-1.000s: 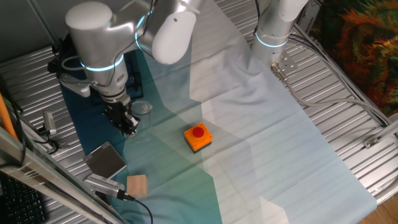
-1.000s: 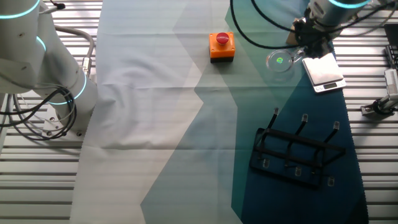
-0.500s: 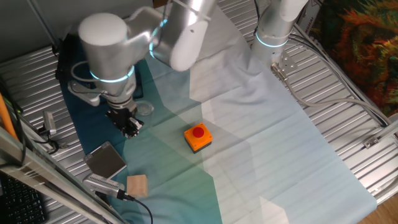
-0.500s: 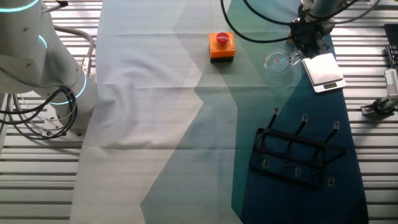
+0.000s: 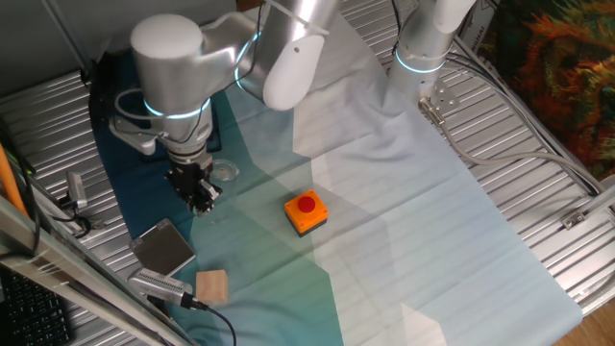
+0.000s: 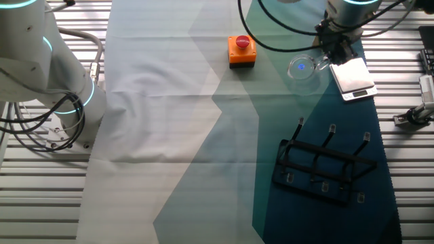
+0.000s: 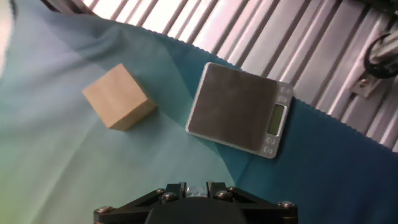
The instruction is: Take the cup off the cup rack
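Note:
The clear cup (image 6: 301, 68) sits off the rack, beside the gripper (image 6: 330, 54), over the teal cloth. In one fixed view the cup (image 5: 224, 172) shows just right of the gripper (image 5: 199, 197). In the hand view the jaws of the gripper (image 7: 193, 186) stand close together with a glassy piece of the cup (image 7: 193, 189) between them. The black wire cup rack (image 6: 324, 166) stands apart on the dark cloth with bare pegs.
A grey metal scale (image 6: 352, 76) lies right beside the gripper, also in the hand view (image 7: 239, 109). A wooden block (image 7: 118, 98) lies near it. An orange button box (image 6: 241, 50) stands on the cloth. A second arm's base (image 6: 64, 88) is at the cloth's far side.
The gripper has hardly moved, and the cup has stayed at the gripper. The rack has not moved.

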Controlling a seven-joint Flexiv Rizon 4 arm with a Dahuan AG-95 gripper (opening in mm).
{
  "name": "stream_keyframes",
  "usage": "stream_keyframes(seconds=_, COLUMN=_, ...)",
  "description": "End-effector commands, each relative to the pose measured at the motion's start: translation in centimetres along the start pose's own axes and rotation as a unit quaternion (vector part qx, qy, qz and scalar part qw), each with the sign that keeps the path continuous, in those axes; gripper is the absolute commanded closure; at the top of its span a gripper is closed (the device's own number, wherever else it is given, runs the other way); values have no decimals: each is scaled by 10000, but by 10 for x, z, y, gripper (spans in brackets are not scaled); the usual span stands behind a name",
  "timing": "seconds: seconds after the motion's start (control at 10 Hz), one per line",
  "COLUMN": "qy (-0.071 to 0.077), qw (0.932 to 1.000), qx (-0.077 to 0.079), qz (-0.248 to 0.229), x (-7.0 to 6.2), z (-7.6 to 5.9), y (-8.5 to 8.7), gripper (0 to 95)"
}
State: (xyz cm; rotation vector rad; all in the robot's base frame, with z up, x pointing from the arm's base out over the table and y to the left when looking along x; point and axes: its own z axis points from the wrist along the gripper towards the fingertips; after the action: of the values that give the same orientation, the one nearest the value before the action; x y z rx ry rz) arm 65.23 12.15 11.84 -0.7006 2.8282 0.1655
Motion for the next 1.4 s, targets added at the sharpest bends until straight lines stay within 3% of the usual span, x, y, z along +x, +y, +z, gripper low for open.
stream_keyframes(seconds=0.1, qy=-115, qw=9999, qx=12, qz=44, x=0, z=-1, y=0, gripper=950)
stream_keyframes(seconds=0.5, qy=-409, qw=9991, qx=56, qz=81, x=-4, z=-2, y=1, gripper=950)
stream_keyframes(seconds=0.6, qy=-552, qw=9984, qx=82, qz=123, x=-9, z=-4, y=2, gripper=950)
stream_keyframes(seconds=0.9, qy=-699, qw=9973, qx=130, qz=204, x=-16, z=-6, y=5, gripper=950)
stream_keyframes(seconds=1.3, qy=-756, qw=9968, qx=148, qz=221, x=-17, z=-6, y=5, gripper=950)
stream_keyframes(seconds=1.4, qy=-847, qw=9959, qx=162, qz=257, x=-18, z=-4, y=6, gripper=950)
